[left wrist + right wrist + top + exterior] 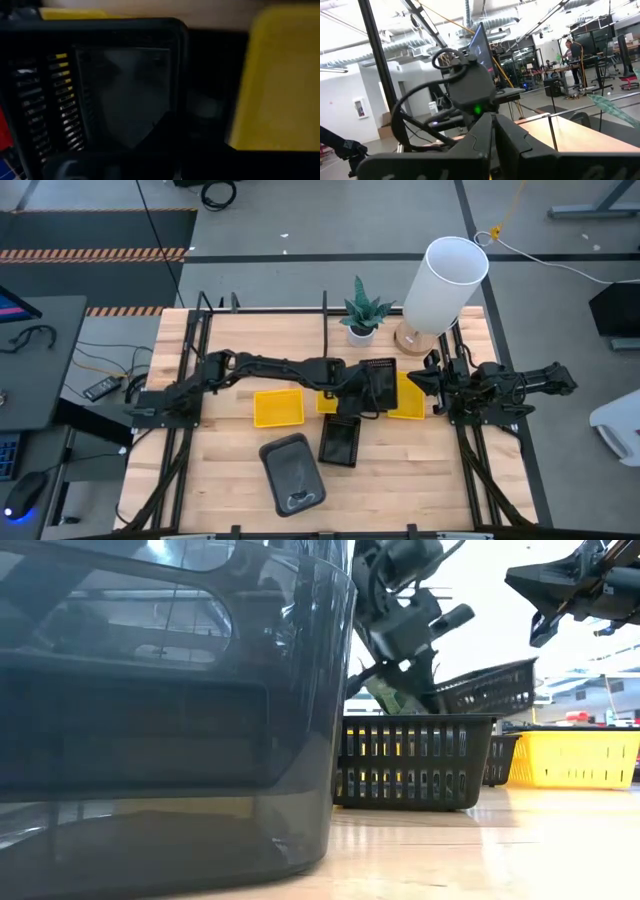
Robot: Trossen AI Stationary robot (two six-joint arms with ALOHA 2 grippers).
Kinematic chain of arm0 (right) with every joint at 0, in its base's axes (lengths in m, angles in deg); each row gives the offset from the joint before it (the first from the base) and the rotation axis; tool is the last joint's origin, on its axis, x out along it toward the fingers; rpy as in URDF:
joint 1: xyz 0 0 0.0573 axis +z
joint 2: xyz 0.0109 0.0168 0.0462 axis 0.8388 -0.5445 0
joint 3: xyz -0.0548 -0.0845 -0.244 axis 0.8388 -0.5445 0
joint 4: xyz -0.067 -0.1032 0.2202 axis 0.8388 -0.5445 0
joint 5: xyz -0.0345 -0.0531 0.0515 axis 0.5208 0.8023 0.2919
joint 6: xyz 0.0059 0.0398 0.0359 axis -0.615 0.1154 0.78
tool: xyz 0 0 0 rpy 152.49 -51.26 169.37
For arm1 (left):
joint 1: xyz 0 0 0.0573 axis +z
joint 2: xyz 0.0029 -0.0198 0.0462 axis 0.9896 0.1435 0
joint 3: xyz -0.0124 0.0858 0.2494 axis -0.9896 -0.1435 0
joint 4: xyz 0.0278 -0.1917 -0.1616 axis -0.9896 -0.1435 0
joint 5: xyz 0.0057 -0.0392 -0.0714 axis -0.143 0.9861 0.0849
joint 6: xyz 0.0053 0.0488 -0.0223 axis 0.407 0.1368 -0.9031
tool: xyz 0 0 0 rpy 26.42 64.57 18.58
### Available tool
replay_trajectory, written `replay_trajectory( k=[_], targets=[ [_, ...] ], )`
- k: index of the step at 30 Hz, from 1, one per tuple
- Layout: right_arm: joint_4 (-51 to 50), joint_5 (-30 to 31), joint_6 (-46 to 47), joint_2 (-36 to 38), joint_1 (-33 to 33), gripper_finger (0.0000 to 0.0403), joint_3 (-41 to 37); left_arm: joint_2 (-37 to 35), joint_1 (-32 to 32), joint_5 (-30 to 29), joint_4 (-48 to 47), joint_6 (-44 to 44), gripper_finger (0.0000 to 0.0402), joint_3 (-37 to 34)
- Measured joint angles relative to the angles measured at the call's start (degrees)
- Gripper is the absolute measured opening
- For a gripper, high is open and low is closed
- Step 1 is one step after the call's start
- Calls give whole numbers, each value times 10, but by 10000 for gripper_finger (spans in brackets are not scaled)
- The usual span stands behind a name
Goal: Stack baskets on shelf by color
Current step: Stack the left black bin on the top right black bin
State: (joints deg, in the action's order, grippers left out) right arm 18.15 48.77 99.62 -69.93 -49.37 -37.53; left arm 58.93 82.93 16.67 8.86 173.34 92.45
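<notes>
- your left gripper (372, 388) holds a black basket (378, 383), lifted and tilted, near the back middle of the desk (230, 480).
- its long side runs front to back (over the yellow baskets (405, 398)).
- your right gripper (425, 385) waits by the right edge, fingers closed on nothing.
- the other black basket (340, 442) sits just in front, so the left arm is nearer.

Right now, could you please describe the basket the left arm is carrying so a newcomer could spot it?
Start from the tall white cylinder lamp, then look to the table's middle. There the left pincer holds a black slatted plastic basket tilted above yellow baskets; its twin lies flat.
</notes>
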Motion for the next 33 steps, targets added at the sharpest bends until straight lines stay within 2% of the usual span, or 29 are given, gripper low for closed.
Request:
replay_trajectory(
  k=[9, 14, 21, 28, 33],
  targets=[
    [0, 0, 0, 0, 0, 27, 0, 5, 3, -7, -40, 20, 7, 0],
    [0, 0, 0, 0, 0, 27, 0, 5, 2, 13, -75, 32, 6, 0],
    [0, 0, 0, 0, 0, 27, 0, 5, -17, 21, -81, 30, 14, 0],
    [0, 0, 0, 0, 0, 27, 0, 4, -47, 55, -92, 18, 7, 0],
    [0, 0, 0, 0, 0, 27, 0, 4, -61, 70, -88, -10, 23, 0]
  ],
)
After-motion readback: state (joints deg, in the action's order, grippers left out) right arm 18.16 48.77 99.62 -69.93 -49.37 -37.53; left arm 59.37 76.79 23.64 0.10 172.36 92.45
